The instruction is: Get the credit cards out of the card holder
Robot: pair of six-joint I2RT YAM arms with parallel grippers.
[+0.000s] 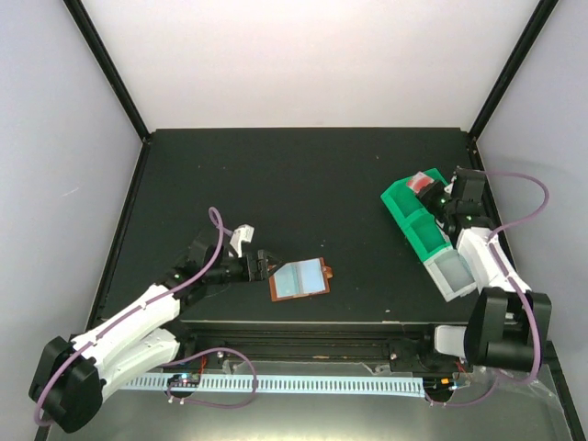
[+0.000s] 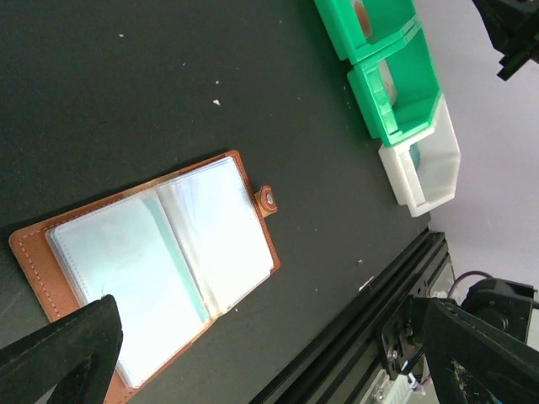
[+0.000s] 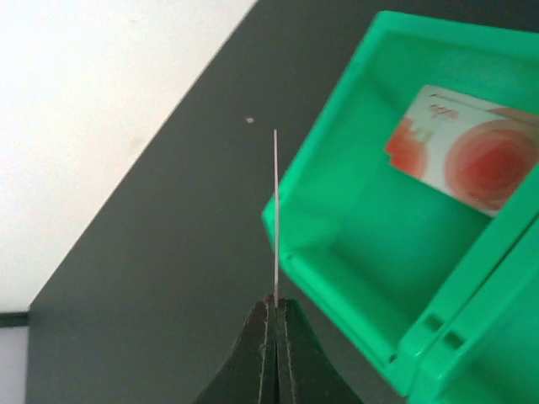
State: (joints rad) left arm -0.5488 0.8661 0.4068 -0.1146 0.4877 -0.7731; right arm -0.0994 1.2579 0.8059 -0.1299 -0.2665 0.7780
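The brown card holder (image 1: 299, 278) lies open on the black table, its pale blue-grey pockets facing up; it also shows in the left wrist view (image 2: 160, 261). My left gripper (image 1: 266, 265) is open and empty at the holder's left edge, with one finger (image 2: 67, 345) over its corner. My right gripper (image 3: 275, 324) is shut on a thin credit card (image 3: 275, 219), seen edge-on, beside the rim of the green tray's end compartment. A white card with a red mark (image 3: 467, 151) lies in that compartment (image 1: 421, 182).
The green compartmented tray (image 1: 413, 220) with a white end bin (image 1: 450, 274) stands at the right, under my right arm. A black rail (image 1: 303, 331) runs along the table's near edge. White walls enclose the table.
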